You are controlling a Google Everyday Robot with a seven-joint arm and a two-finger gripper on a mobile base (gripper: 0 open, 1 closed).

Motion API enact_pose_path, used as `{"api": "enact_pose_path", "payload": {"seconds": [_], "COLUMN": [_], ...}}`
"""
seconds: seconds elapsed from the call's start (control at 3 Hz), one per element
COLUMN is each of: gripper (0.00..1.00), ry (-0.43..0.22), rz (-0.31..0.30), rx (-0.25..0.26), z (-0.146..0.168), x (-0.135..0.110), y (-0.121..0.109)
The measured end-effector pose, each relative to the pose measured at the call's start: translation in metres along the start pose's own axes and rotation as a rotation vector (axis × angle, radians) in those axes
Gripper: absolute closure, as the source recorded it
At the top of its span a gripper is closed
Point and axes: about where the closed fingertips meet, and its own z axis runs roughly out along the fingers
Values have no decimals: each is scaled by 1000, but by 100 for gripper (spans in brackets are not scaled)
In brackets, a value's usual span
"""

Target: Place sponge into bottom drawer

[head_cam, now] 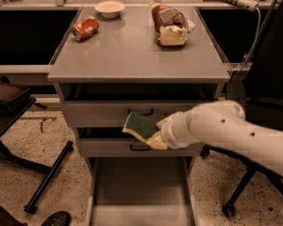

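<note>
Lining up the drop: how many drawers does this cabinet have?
3. The top drawer sits just under the cabinet top, the middle drawer beneath it, and the bottom drawer is pulled out lowest. The gripper holds the sponge in front of the upper two.

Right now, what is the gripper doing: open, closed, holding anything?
Gripper: closed on the sponge, holding it in front of the cabinet, above the open bottom drawer.

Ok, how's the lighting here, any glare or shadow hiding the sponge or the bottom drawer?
Camera view: warm, dim light, soft sheen on the cabinet top, no harsh glare; deep shadow in the recess under it; the sponge, held in the gripper before the two upper drawers, and the bottom drawer both show plainly.
</note>
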Motion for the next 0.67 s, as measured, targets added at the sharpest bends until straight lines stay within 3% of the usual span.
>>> {"api": "enact_pose_path", "payload": {"seconds": [0.33, 0.67], "gripper": [100, 100], "ry": [1, -6], "rz": [104, 103], "rx": [-61, -61], "z": [67, 68], "x": [42, 43], "y": [53, 56]}}
